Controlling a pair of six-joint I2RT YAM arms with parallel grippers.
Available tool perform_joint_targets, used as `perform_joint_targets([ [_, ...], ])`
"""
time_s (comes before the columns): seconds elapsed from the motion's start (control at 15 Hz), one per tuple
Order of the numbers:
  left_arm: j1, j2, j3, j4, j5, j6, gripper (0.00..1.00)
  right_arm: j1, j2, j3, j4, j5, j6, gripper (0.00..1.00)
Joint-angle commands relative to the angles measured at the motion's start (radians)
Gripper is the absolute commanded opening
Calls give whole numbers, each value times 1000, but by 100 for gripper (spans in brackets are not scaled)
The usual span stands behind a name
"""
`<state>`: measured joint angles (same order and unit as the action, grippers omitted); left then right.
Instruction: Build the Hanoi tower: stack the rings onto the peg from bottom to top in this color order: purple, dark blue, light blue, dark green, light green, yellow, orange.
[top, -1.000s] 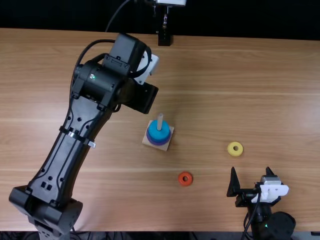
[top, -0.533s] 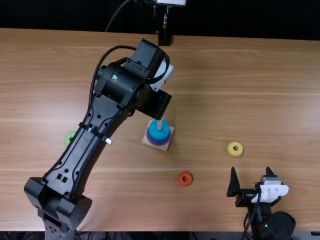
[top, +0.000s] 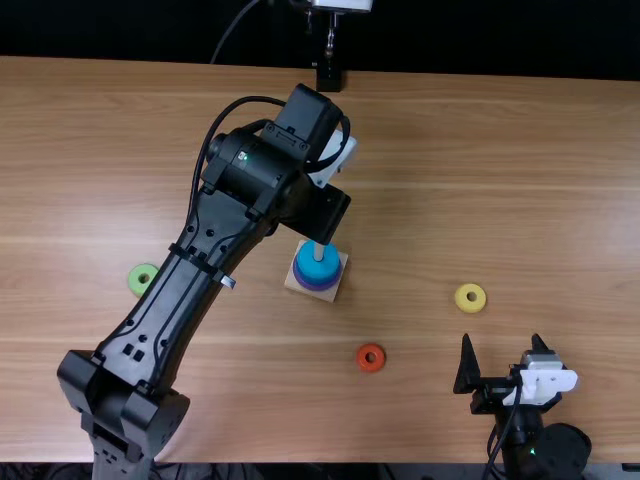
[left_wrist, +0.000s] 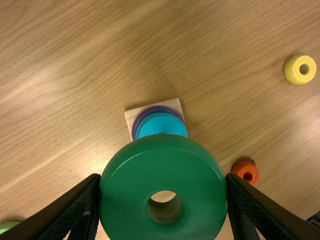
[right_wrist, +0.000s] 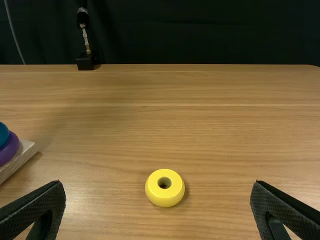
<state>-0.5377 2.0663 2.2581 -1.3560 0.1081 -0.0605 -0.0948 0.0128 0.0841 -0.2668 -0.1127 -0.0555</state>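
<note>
"What is being placed, and how is it held?"

"The dark green ring (left_wrist: 162, 157) is gripped at its sides by the left end effector (left_wrist: 163, 182), high over the wooden base (left_wrist: 174, 104). On the base, the purple ring (top: 319, 289) is seen low and the light blue ring (top: 318, 264) is seen uppermost, so dark green is judged to be next."

"How is it best lowered?"

"The hole should be centred over the peg (top: 319, 251) first, as its alignment cannot be told. The ring should be kept level and let down slowly; if it is tilted, the rim may be caught on the peg tip. It should be released only once seated, and the fingers withdrawn straight up, so that the base is not dragged."

"And the other end effector?"

"The right end effector (top: 501, 343) is held open, well apart from the base on its right, near-edge side, and can be left parked."
</note>
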Motion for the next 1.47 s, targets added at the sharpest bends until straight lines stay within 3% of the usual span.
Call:
perform_joint_targets([
  [0.0,-15,37,14,-1,6,-11,0,-11,-13,-69,-58,-12,-7,100],
  [1.4,-67,52,-42,-47,0,-9,0,-11,-13,-67,-58,-12,-9,100],
])
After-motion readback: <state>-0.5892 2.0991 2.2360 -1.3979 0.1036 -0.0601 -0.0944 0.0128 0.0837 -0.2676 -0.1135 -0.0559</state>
